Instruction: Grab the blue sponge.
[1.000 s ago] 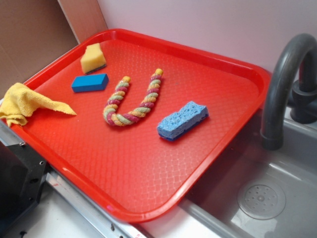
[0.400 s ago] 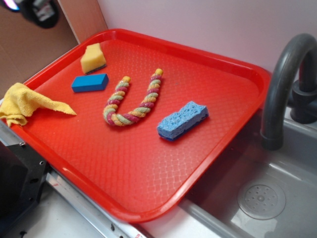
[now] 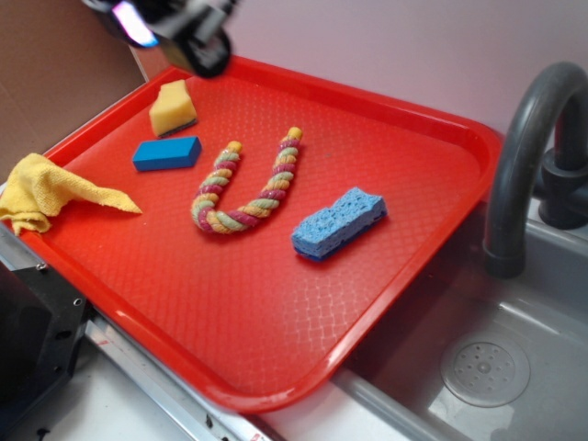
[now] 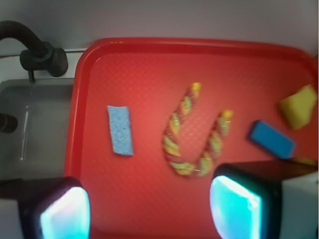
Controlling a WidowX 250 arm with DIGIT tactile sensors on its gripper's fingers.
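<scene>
I see the blue sponge [image 3: 339,223] lying flat near the tray [image 3: 276,367] right edge, long axis diagonal, open tray around; gripper [image 4: 149,209] spread wide, empty.

On tray [image 3: 441,138]: rope [image 3: 243,188] mid, sponge [image 3: 338,222] to its right, block [image 3: 166,153] left, cloth [image 3: 46,191] over left rim.

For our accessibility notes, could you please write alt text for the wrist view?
A light blue sponge lies on a red tray, left of a U-shaped multicoloured rope. A solid blue block and a yellow sponge sit at the right, a sink and dark faucet at the left. The open claw hovers above.
</scene>
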